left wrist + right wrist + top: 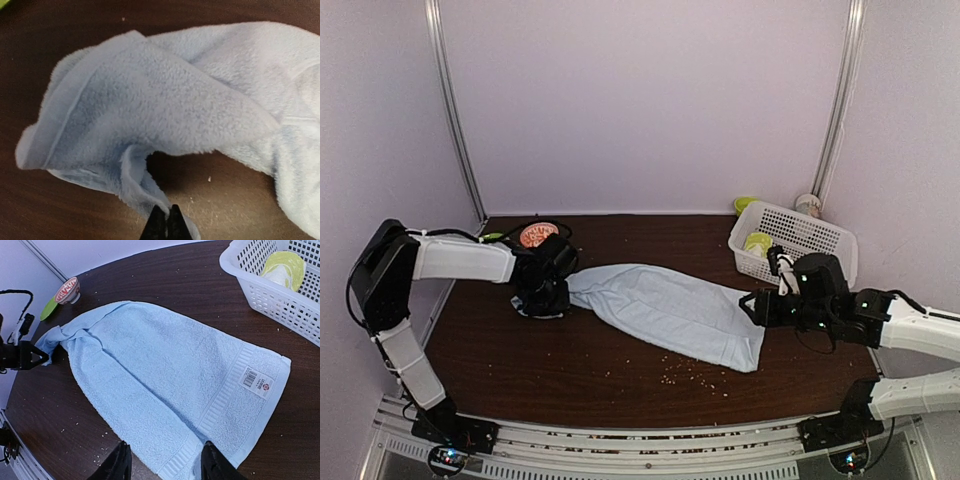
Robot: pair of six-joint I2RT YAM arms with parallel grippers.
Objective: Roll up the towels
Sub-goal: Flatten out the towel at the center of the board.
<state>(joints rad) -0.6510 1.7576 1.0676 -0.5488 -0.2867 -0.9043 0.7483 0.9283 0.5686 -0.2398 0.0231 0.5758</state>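
The pale blue towel (665, 310) lies spread flat across the brown table, its label end to the right. My left gripper (545, 297) is at its left end. In the left wrist view it (167, 222) is shut on a pinched fold of the blue towel (175, 100), whose corner is lifted and bunched. My right gripper (757, 306) is open at the towel's right end. In the right wrist view it (167, 465) hovers above the towel's right end without holding it. The lime-green and cream towel (758, 243) lies bunched in the white basket, and it also shows in the right wrist view (282, 265).
A white slatted basket (800, 232) stands at the back right, also in the right wrist view (260, 295). An orange bowl (538, 235) sits at the back left. A green lid (747, 204) and a white cup (807, 204) stand behind the basket. Crumbs (695, 370) lie near the front.
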